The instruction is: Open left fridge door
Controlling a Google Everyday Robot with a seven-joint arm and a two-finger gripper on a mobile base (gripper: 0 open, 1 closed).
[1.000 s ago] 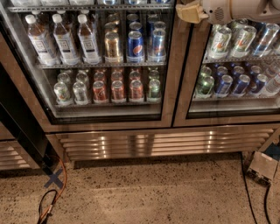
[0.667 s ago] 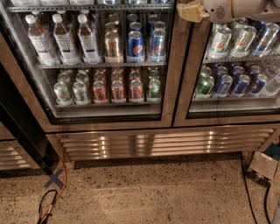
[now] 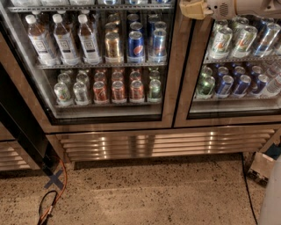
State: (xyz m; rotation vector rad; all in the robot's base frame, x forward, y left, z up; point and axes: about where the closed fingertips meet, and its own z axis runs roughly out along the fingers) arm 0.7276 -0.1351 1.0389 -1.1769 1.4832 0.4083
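Note:
The left fridge door (image 3: 170, 79) is a wide glass door in a bronze-steel frame. It stands closed in front of shelves of bottles and cans. My gripper (image 3: 193, 9) is at the top edge of the view, on a white arm coming in from the right. It sits over the upright frame strip between the left door and the narrower right door (image 3: 237, 66), which fronts green, silver and blue cans. No door handle shows.
A steel vent grille (image 3: 167, 143) runs under both doors. A dark slanted panel (image 3: 17, 123) stands at the left. An orange cable (image 3: 63, 184) and a tape cross (image 3: 55, 179) lie on the speckled floor. A box (image 3: 261, 167) sits at the lower right.

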